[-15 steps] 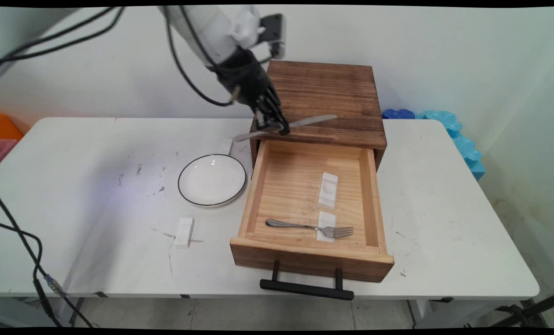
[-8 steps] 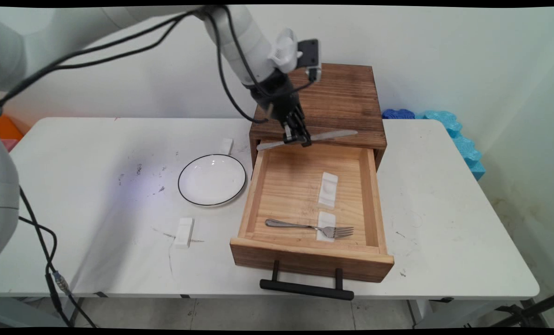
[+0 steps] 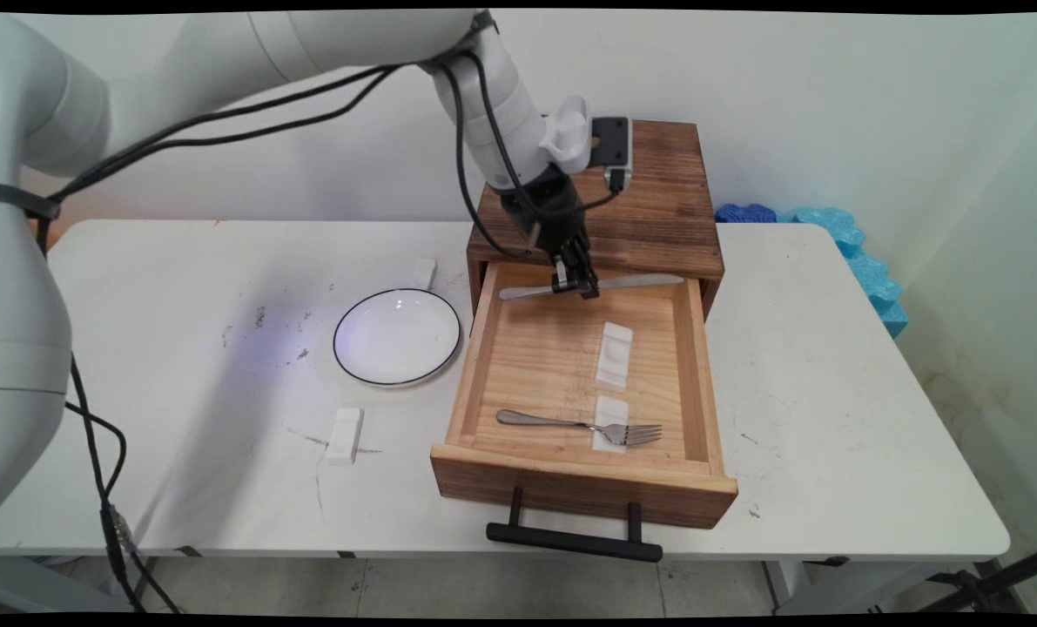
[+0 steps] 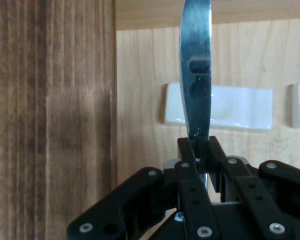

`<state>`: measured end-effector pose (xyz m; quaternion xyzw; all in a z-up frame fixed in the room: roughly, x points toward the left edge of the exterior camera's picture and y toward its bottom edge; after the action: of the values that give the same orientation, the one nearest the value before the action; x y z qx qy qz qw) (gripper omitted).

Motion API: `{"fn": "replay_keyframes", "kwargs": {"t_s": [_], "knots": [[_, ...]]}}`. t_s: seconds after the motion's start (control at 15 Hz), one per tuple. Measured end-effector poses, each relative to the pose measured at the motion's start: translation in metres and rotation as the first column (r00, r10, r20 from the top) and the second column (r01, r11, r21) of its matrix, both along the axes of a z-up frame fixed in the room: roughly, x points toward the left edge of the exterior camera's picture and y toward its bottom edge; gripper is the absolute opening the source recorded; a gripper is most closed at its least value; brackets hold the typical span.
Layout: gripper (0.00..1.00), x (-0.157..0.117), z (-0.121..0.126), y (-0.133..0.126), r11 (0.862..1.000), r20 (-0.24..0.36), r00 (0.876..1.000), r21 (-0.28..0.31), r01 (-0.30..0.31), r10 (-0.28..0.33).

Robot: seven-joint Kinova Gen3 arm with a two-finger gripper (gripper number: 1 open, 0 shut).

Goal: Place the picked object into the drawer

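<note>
My gripper [image 3: 575, 286] is shut on a metal table knife [image 3: 631, 282], held level and crosswise over the back of the open wooden drawer [image 3: 483, 348]. In the hand view the knife blade [image 4: 196, 60] rises straight up from the closed fingertips [image 4: 197, 150], above the drawer floor and a white rest [image 4: 240, 107]. Near the drawer's front lies a fork [image 3: 579, 426], its tines on a white rest [image 3: 611, 422]. A second white rest [image 3: 614, 353] sits mid-drawer, below the knife. The dark wooden cabinet [image 3: 649, 192] stands behind the gripper.
A white plate with a black rim [image 3: 397, 336] sits left of the drawer. A small white block [image 3: 344, 434] lies in front of it, another [image 3: 424, 272] behind it. The drawer's black handle [image 3: 573, 540] juts past the table's near edge. Blue foam [image 3: 849, 244] lies back right.
The gripper has carried the knife rightward and downward, from in front of the cabinet top to just over the drawer's back part. Fork, plate and blocks have not moved.
</note>
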<state>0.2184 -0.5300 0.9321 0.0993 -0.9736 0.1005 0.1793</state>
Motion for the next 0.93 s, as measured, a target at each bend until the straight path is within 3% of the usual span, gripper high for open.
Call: {"fn": "replay_keyframes", "kwargs": {"t_s": [0.93], "knots": [[0.0,-0.014,-0.035,-0.002,0.998,0.039,0.998,0.041,0.048,-0.05]]}}
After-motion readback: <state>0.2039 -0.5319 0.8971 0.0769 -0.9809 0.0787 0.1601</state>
